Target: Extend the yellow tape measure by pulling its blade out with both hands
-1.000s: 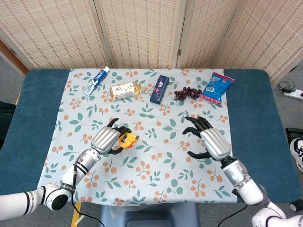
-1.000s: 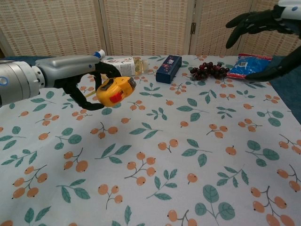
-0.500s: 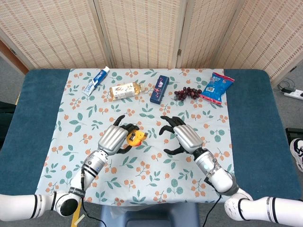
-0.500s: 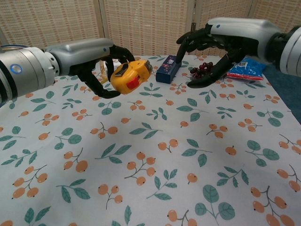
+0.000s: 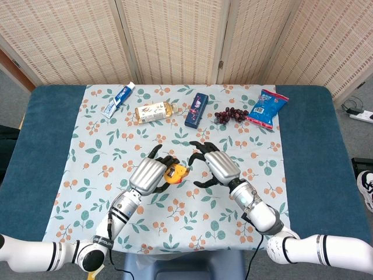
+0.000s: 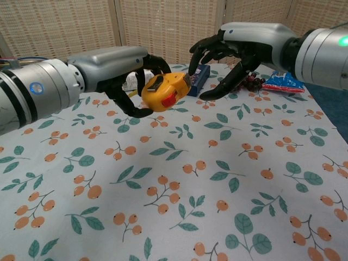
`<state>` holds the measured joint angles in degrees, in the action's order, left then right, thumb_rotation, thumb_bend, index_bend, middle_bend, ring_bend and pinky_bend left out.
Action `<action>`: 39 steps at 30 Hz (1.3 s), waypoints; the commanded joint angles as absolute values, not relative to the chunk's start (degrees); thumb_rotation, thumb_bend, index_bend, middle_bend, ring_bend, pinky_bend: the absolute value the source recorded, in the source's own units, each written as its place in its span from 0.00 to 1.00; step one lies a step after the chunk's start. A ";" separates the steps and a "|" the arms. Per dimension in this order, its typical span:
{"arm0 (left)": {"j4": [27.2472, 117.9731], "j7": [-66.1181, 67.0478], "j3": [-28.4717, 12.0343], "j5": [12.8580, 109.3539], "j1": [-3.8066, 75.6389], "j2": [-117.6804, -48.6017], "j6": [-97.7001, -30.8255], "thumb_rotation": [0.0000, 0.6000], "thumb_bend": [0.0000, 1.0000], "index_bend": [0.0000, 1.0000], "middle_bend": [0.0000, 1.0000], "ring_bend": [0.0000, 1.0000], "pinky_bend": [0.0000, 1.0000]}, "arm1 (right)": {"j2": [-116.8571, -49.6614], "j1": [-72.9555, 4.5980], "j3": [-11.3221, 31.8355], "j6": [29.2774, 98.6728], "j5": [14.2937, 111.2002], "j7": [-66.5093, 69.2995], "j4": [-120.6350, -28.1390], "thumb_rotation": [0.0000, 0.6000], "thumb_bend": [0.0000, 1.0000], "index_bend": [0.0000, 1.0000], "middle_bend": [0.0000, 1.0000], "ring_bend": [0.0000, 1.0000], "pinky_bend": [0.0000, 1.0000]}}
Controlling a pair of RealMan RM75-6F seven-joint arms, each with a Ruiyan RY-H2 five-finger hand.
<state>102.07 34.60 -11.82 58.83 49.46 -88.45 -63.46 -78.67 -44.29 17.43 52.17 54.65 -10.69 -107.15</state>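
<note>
Since the earlier frames the right hand (image 5: pixel 213 166) has swung in from the table's right side to just beside the yellow plastic tape measure (image 5: pixel 175 173); in the head view the left hand (image 5: pixel 148 175) holds that case above the floral tablecloth (image 5: pixel 93 125). In the chest view the left hand (image 6: pixel 122 76) grips the tape measure (image 6: pixel 165 91) off the cloth, while the right hand (image 6: pixel 231 51) hangs close with fingers spread, holding nothing.

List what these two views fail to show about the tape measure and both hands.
- Blade tab of the yellow tape measure: head view, hidden between the hands.
- Right hand contact with it: cannot tell in either view.
- Left hand palm side: head view shows only its back.
- Blue box: chest view, partly behind the right hand's fingers.
</note>
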 commanded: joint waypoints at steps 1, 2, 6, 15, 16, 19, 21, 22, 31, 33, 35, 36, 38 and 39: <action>102.17 35.00 -11.98 58.62 49.66 -88.79 -63.77 1.00 0.40 0.65 0.59 0.46 0.06 | -79.03 -44.90 17.26 52.16 54.00 -10.93 -106.89 1.00 0.24 0.43 0.10 0.14 0.06; 102.23 35.20 -12.03 58.46 49.73 -88.87 -63.87 1.00 0.41 0.65 0.59 0.46 0.06 | -79.18 -45.15 17.17 52.14 53.77 -11.00 -106.78 1.00 0.24 0.43 0.11 0.13 0.06; 102.21 35.82 -11.98 58.16 49.88 -89.18 -64.23 1.00 0.41 0.65 0.59 0.46 0.05 | -79.67 -45.78 16.77 52.26 53.45 -11.19 -106.37 1.00 0.24 0.43 0.11 0.13 0.06; 102.18 36.52 -11.95 57.32 50.20 -89.50 -64.43 1.00 0.41 0.65 0.59 0.46 0.05 | -79.89 -46.46 16.29 52.69 52.90 -10.69 -106.17 1.00 0.24 0.45 0.11 0.14 0.06; 102.20 36.58 -11.94 57.24 50.24 -89.51 -64.41 1.00 0.41 0.65 0.59 0.46 0.05 | -79.91 -46.53 16.22 52.67 52.83 -10.63 -106.10 1.00 0.24 0.45 0.11 0.14 0.06; 102.17 36.85 -11.92 57.04 50.38 -89.64 -64.48 1.00 0.41 0.65 0.59 0.46 0.05 | -79.99 -46.73 16.11 52.67 52.72 -10.39 -106.00 1.00 0.24 0.46 0.11 0.14 0.06; 102.05 37.04 -11.88 56.94 50.46 -89.77 -64.55 1.00 0.41 0.65 0.59 0.46 0.05 | -80.05 -46.79 16.02 52.84 52.84 -10.21 -105.98 1.00 0.24 0.49 0.12 0.13 0.06; 101.94 37.10 -11.85 56.84 50.51 -89.83 -64.51 1.00 0.41 0.65 0.59 0.46 0.05 | -80.07 -46.80 15.97 52.95 52.91 -10.10 -105.97 1.00 0.24 0.50 0.12 0.13 0.06; 100.73 37.65 -11.59 56.01 50.80 -90.13 -64.30 1.00 0.41 0.65 0.59 0.46 0.05 | -79.91 -46.80 15.46 53.42 52.76 -9.67 -105.74 1.00 0.24 0.59 0.15 0.13 0.06; 100.46 37.68 -11.51 55.80 50.88 -90.28 -64.15 1.00 0.41 0.65 0.59 0.46 0.05 | -79.89 -46.80 15.31 53.44 52.75 -9.57 -105.58 1.00 0.24 0.60 0.15 0.13 0.06; 100.26 37.69 -11.46 55.67 50.97 -90.45 -64.04 1.00 0.41 0.65 0.59 0.46 0.05 | -79.91 -46.84 15.22 53.29 52.60 -9.35 -105.40 1.00 0.24 0.60 0.15 0.13 0.06; 100.14 37.77 -11.42 55.69 51.02 -90.53 -64.04 1.00 0.41 0.65 0.59 0.46 0.05 | -79.90 -46.86 15.23 53.14 52.47 -9.13 -105.39 1.00 0.24 0.60 0.15 0.13 0.06; 99.87 37.87 -11.41 55.57 51.13 -90.73 -64.00 1.00 0.41 0.65 0.59 0.46 0.05 | -79.90 -46.92 15.18 53.06 52.50 -8.94 -105.20 1.00 0.24 0.61 0.16 0.13 0.06; 99.78 37.86 -11.44 55.44 51.17 -90.81 -63.95 1.00 0.41 0.65 0.59 0.46 0.05 | -79.96 -46.94 15.14 53.12 52.57 -8.95 -105.04 1.00 0.24 0.62 0.16 0.13 0.06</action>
<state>99.81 37.85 -11.43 55.48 51.15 -90.77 -63.97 -79.94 -46.92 15.17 53.11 52.54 -8.94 -105.10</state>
